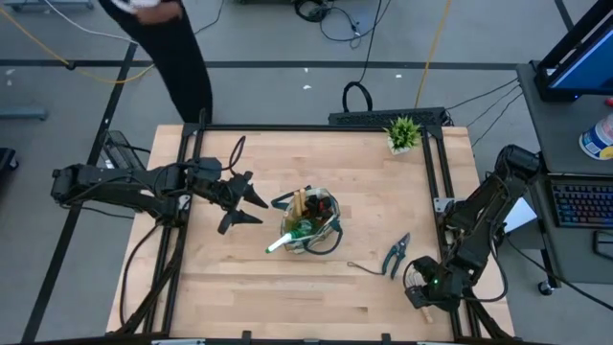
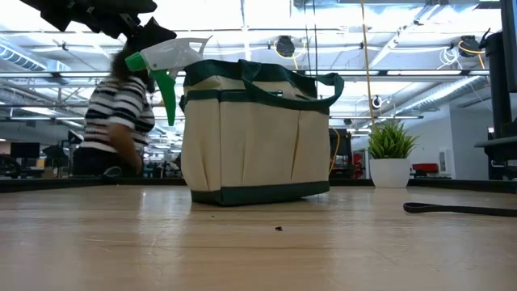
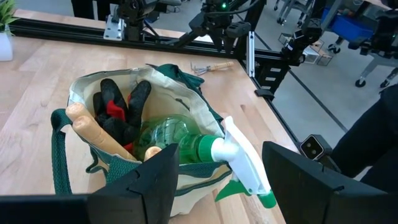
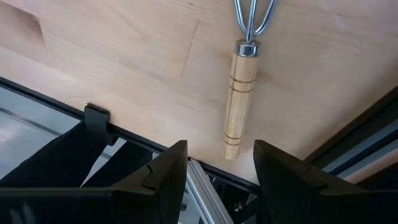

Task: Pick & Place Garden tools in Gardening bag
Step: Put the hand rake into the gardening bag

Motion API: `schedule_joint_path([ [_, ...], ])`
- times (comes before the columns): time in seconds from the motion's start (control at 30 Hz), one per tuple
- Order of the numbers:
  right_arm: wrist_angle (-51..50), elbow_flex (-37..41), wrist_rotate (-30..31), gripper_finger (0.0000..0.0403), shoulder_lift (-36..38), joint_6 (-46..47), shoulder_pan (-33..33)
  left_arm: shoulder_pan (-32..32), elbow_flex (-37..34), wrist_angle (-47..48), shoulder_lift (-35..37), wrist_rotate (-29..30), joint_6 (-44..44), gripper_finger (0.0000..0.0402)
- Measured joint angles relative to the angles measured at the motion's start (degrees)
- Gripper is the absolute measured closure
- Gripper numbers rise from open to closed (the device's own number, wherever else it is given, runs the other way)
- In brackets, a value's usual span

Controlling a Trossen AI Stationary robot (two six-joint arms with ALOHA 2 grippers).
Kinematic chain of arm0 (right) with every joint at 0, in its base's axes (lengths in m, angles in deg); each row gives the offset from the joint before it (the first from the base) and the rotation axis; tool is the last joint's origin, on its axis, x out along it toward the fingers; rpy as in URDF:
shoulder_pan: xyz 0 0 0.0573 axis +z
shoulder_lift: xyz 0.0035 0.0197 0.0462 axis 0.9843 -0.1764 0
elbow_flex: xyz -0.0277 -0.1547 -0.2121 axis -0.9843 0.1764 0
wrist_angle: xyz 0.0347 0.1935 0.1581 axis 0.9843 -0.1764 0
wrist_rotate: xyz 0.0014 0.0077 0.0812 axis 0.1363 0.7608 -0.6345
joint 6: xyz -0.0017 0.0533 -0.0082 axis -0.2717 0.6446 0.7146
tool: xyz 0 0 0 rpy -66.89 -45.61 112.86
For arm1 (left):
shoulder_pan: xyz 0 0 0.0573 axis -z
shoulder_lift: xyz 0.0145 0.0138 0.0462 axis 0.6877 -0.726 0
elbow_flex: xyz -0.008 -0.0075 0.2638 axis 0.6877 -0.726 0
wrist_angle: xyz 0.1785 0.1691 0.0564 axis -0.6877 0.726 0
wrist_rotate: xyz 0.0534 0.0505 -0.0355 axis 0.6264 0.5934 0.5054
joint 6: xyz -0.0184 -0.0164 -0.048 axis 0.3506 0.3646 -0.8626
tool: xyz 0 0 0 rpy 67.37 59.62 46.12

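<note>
While both grippers stand open and empty, the work is partly done. The left gripper (image 1: 251,205) hovers just beside the bag (image 1: 321,206), on its left, jaws spread wide with nothing between them. The right gripper (image 1: 418,294) sits low at the table's near right corner, its fingers (image 4: 161,174) apart and aimed at a wooden-handled fork-rake (image 4: 239,93) that lies flat on the table near the edge, not yet gripped. The bag stands upright near the middle of the table and already holds several tools: a green spray bottle (image 3: 186,140) lying across the top with its white nozzle (image 3: 245,165) poking out over the rim, a red-and-black item (image 3: 118,109), and at least one wooden handle (image 3: 93,134). Still out on the table, by my reading, are the fork-rake and the teal-handled shears (image 1: 397,253), which lie between the bag and the right gripper. A small potted plant (image 1: 402,133) stands at the far edge. Beyond the table a person (image 2: 117,117) moves past.
</note>
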Motion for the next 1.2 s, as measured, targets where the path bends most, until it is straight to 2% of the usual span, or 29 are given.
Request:
schedule_joint_path([
  [1.2,-4.16,0.00,-1.96,0.0227,-3.91,2.64,-0.02,0.00,-0.02,-0.09,0.00,-0.04,1.01,0.0165],
])
